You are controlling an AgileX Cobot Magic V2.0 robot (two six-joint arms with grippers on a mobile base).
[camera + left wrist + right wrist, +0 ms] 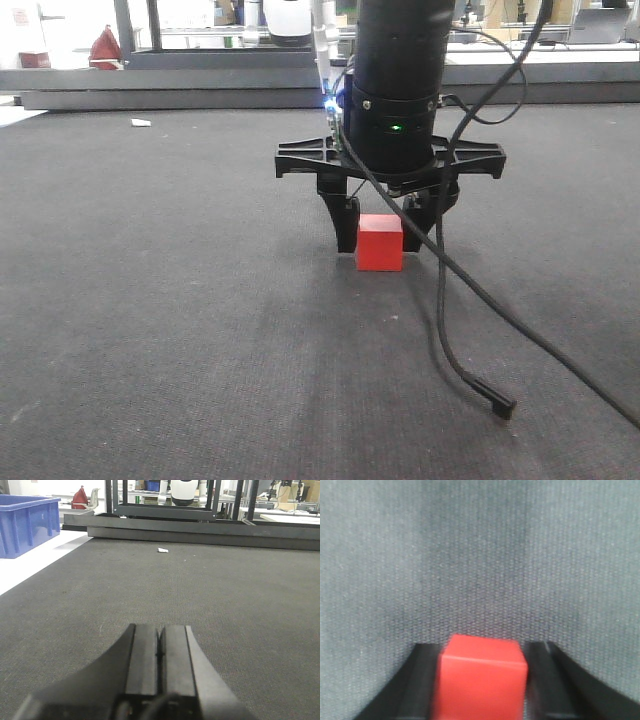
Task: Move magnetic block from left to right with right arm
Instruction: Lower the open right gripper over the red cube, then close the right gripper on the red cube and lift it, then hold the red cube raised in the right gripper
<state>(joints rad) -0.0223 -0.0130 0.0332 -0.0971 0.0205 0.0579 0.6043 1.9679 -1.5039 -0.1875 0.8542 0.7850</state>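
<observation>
Leave left gripper [160, 630] pressed together (idle over mat [225, 590]). Centre right gripper [483, 650] about magnetic block [380, 245], resting on mat between its fingers; cannot tell whether pinched yet. Squeeze flat side faces squarely, then lift straight before carrying rightward.

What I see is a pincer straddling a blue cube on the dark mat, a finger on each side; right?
Not quite: the cube is red, not blue, as the right wrist view shows. The rest holds: the right pincer straddles it on the dark mat, a finger on each side.
</observation>
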